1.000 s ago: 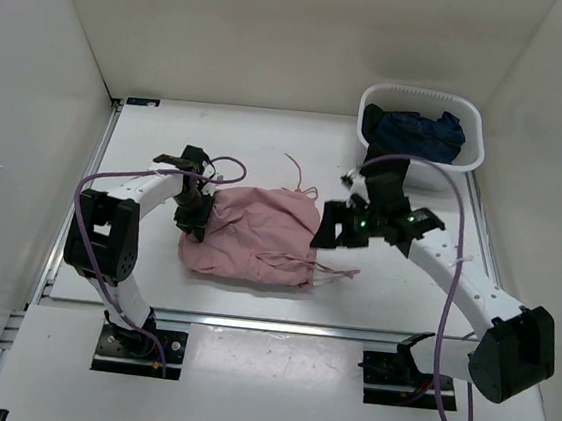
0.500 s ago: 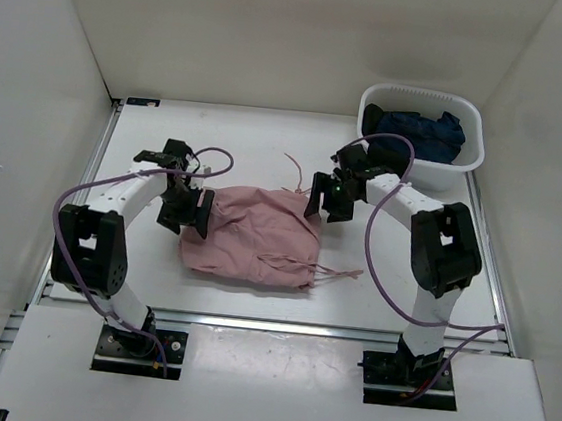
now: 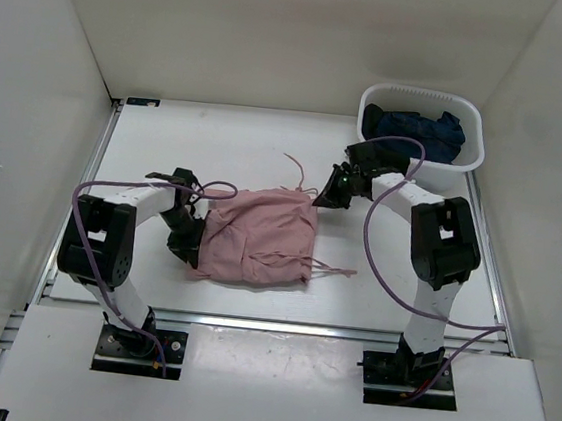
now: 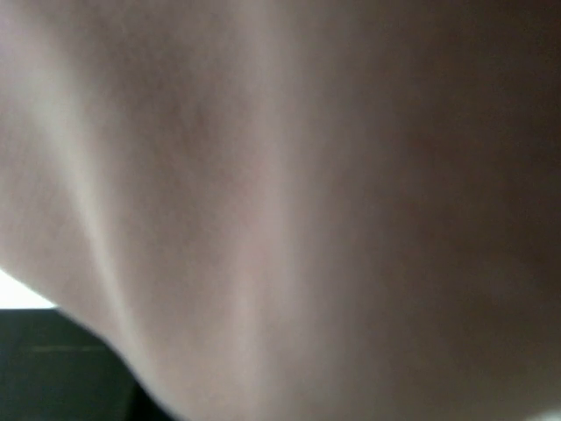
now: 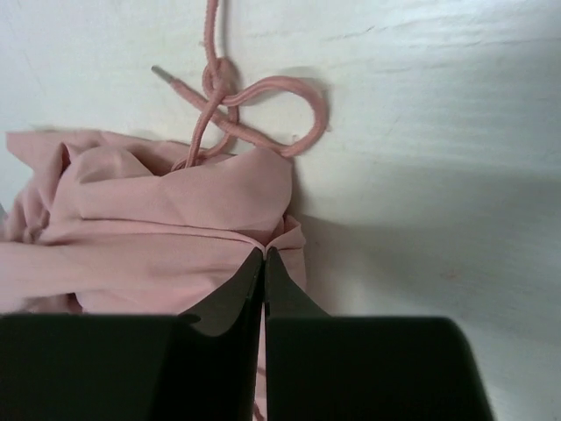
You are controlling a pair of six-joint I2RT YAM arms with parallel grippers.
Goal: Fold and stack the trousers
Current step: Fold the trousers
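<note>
1. Two grippers sit at opposite edges of the pink trousers (image 3: 263, 234).
2. Right gripper (image 5: 264, 254): jaws pressed together, tips on the far-right corner of the cloth, where a small fold rises to meet them. Reads as a pinch on that corner.
3. Drawstring (image 5: 263, 96): looped and knotted on the table (image 3: 167, 148) just beyond the pinched corner, metal tip pointing left in the right wrist view.
4. Left gripper (image 3: 187, 243): down at the left edge of the trousers, near the front-left corner, touching the cloth. Left wrist view is filled by blurred pink fabric, but the jaws are closed, most likely on the cloth.
5. Trousers: bunched into a rough rectangle mid-table between the arms, loose cords trailing from the far and near right corners.
6. Basket (image 3: 424, 93): white, at the far right of the table, holds a dark blue garment (image 3: 420, 133). Well apart from the trousers.
</note>
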